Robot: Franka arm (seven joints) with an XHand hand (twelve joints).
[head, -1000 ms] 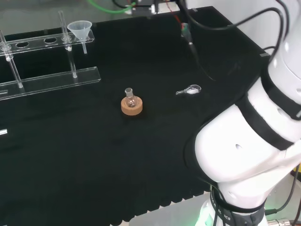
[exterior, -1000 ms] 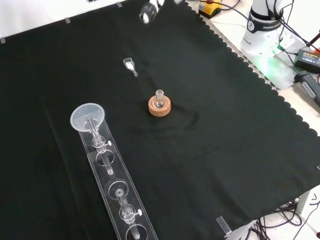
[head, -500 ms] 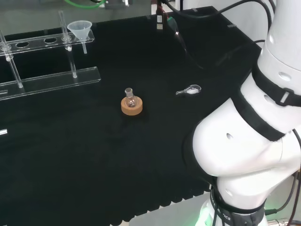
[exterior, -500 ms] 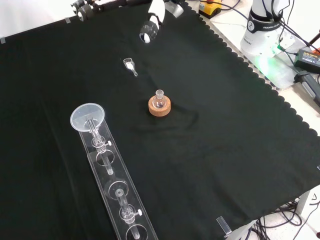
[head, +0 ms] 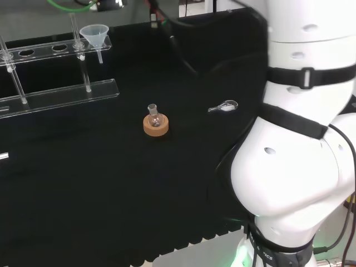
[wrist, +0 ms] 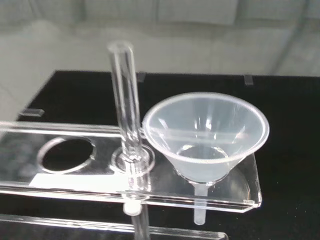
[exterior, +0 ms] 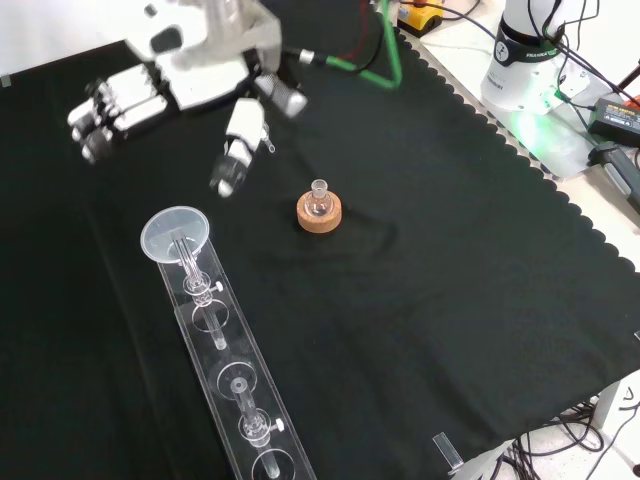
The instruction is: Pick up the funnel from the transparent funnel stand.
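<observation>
One funnel (wrist: 206,136) seated at the end of one transparent stand (exterior: 232,385); one flask (exterior: 319,198) on cork ring (exterior: 319,214) mid-bench; hand (exterior: 175,85) above, fingers (exterior: 100,108) spread, empty.

Head and front views overlook the bench; wrist view seemingly hovers near the funnel (wrist: 206,138).

The cloth (exterior: 450,300) over the bench is plain black with a scalloped edge, and the arm (head: 300,167) is white with black bands. The hand (exterior: 190,70) is black and white, with a green cable (exterior: 385,50) running close by it. The funnel (wrist: 205,137) is a cloudy, see-through white, sitting in a clear colourless stand (wrist: 65,177) with a clear rod (wrist: 125,100) beside it, while the small clear flask (exterior: 319,200) rests on a tan cork ring (exterior: 319,215).
</observation>
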